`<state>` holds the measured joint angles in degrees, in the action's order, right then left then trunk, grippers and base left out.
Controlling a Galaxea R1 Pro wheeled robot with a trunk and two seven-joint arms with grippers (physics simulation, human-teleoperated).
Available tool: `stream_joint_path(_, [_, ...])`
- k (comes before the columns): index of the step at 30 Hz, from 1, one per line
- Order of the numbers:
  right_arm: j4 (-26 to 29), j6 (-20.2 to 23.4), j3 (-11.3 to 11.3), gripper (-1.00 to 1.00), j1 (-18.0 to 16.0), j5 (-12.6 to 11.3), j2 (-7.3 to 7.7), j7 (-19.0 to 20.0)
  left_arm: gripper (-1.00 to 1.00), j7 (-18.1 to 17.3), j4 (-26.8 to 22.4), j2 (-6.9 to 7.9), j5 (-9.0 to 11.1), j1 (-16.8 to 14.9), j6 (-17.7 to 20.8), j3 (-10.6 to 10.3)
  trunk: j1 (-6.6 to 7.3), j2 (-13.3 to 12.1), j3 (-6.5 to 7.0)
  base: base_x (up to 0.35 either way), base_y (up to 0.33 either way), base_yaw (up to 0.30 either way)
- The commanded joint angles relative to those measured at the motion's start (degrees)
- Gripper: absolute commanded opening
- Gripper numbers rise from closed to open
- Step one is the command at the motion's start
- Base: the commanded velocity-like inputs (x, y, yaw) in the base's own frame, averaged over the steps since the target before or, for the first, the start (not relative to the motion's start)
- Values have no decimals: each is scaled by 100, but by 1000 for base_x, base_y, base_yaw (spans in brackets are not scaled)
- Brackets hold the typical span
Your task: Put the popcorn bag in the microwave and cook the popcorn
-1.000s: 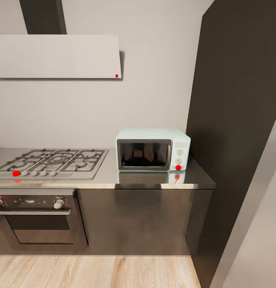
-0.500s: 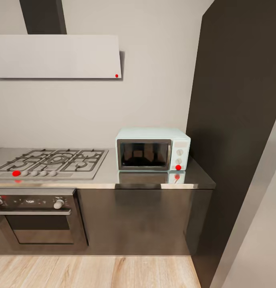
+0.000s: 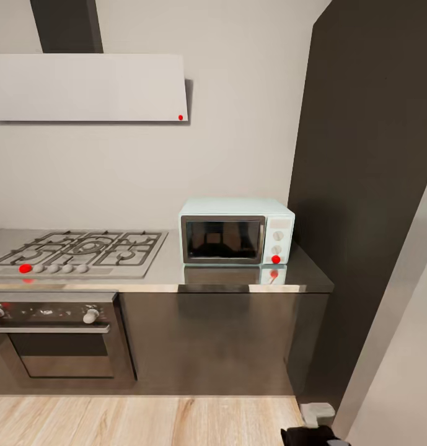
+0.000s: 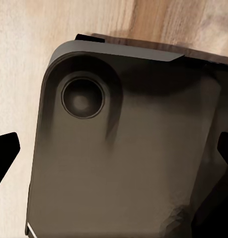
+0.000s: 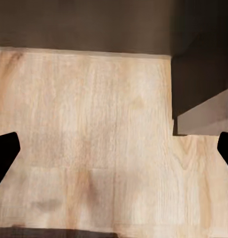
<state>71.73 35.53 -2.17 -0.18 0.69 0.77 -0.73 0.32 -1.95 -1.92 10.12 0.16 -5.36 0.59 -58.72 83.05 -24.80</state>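
Observation:
The pale mint-white microwave (image 3: pixel 236 231) stands on the grey countertop (image 3: pixel 225 279) at its right end, against the wall, with its dark glass door shut and a red light low on its knob panel. The popcorn bag is out of view. My left gripper (image 4: pixel 114 158) is open and hangs over a dark rounded part of my own body above the wooden floor. My right gripper (image 5: pixel 114 153) is open too, with bare wooden floor between its fingertips. Part of my right arm (image 3: pixel 315 424) shows at the lower right of the head view.
A gas cooktop (image 3: pixel 80 251) lies left of the microwave, with a built-in oven (image 3: pixel 52 337) under it and a range hood (image 3: pixel 89 87) above. A tall dark cabinet (image 3: pixel 362 186) walls off the counter's right end. Wooden floor (image 3: pixel 145 421) runs along the cabinets.
Part of my right arm has risen into the lower right of the head view. The kitchen and the camera have not moved.

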Motion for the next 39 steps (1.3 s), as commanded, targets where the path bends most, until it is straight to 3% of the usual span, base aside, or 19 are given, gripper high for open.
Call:
stream_joint_path(1, [496, 275, -11, 100, -60, 5, 1, -14, 100, 3, -7, -1, 34, 3, -9, 3, 0, 3, -6, 0, 0, 0])
stream_joint_path(3, [998, 835, -11, 100, -577, -6, -58, -38, 100, 3, -7, -1, 34, 2, -9, 3, 0, 3, -6, 0, 0, 0])
stream_joint_path(6, [1105, 1155, -11, 100, -1307, -16, -114, -60, 100, 3, -7, -3, 34, 2, -9, 3, 0, 3, -6, 0, 0, 0])
stream_joint_path(8, [1137, 1222, -11, 100, -1814, -3, -258, -75, 100, 3, -7, -2, 34, 2, -9, 3, 0, 3, -6, 0, 0, 0])
stream_joint_path(10, [1180, 1249, -11, 100, -2320, 17, -525, -148, 100, 3, -7, -2, 34, 2, -9, 3, 0, 3, -6, 0, 0, 0])
stream_joint_path(14, [1290, 1465, -11, 100, -3275, 20, -1042, -803, 100, 3, -7, -1, 34, 2, -9, 3, 0, 3, -6, 0, 0, 0])
stream_joint_path(17, [1316, 1457, -16, 100, -3762, 2, -1077, -1341, 100, 3, -7, -1, 34, 2, -9, 3, 0, 3, -6, 0, 0, 0])
stream_joint_path(20, [1324, 923, -53, 100, -3832, 30, -1077, -1417, 100, 3, -7, -1, 34, 2, -9, 3, 0, 3, -6, 0, 0, 0])
stream_joint_path(23, [1324, 832, -59, 100, -3839, 74, -1077, -1430, 100, 3, -7, -1, 34, 2, -9, 3, 0, 3, -6, 0, 0, 0])
stream_joint_path(24, [1277, 809, -56, 100, -3840, 199, -1077, -1446, 100, 3, -7, -1, 34, 2, -9, 3, 0, 3, -6, 0, 0, 0])
stream_joint_path(31, [1253, 804, -57, 100, -3840, 222, -1077, -1387, 100, -34, -7, -1, 26, 2, -5, -9, 0, 3, -6, 64, 22, 0])
stream_joint_path(34, [1177, 745, -560, 100, -3840, 174, -1077, -1325, 100, -40, -7, -1, 18, 2, -5, -14, 0, 3, -6, 299, 115, 0])
stream_joint_path(39, [1144, 736, -711, 100, -3840, 139, -1077, -1186, 100, -41, -7, -1, 17, 2, -9, -15, 0, 3, -6, 308, 145, 0])
